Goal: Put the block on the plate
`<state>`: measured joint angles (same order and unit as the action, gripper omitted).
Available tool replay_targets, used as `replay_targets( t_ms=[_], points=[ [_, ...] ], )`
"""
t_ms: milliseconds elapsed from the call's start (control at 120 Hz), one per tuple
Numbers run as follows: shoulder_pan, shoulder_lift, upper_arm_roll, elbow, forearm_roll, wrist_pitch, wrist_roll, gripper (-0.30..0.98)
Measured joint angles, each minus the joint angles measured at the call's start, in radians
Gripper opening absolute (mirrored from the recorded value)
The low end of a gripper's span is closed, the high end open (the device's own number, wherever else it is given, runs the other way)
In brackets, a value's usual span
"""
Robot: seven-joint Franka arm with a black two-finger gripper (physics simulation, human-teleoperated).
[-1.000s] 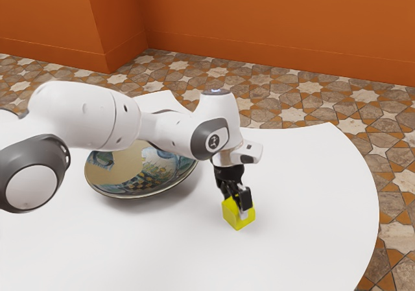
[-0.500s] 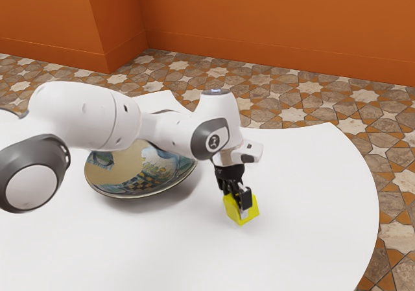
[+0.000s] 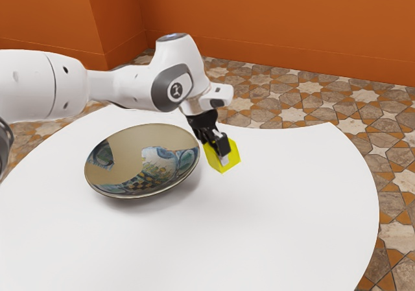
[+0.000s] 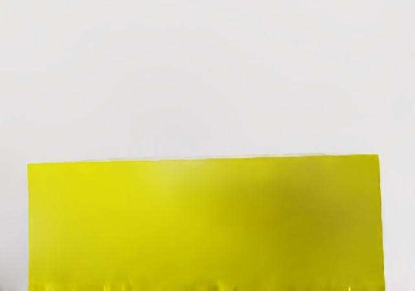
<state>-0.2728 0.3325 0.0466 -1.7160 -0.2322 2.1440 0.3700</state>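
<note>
White table (image 3: pixel 279 232) nearest you; above it your black gripper (image 3: pixel 220 156) has closed on the tilted yellow block (image 3: pixel 233 156), fingers a block's width apart, between the plate and the table's rounded edge at the exterior view's right. Patterned plate (image 3: pixel 126 140) sits toward the curved edge at the exterior view's left; past the far edge, tiled floor (image 3: pixel 292 93), then orange wall (image 3: pixel 279 25).

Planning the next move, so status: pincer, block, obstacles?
Pincer shut on yellow block. Block held above table, toward the exterior view's right of plate. Plate's rim may need clearing.
</note>
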Motion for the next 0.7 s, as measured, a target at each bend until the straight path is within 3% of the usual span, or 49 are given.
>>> replay_targets(
  t_ms=[275,700],
  points=[
    [0.072,-0.102,0.013,-0.04,0.051,-0.033,0.0,0.41],
    [0.174,-0.005,0.086,-0.035,0.059,-0.044,0.0,0.39]
  ],
)
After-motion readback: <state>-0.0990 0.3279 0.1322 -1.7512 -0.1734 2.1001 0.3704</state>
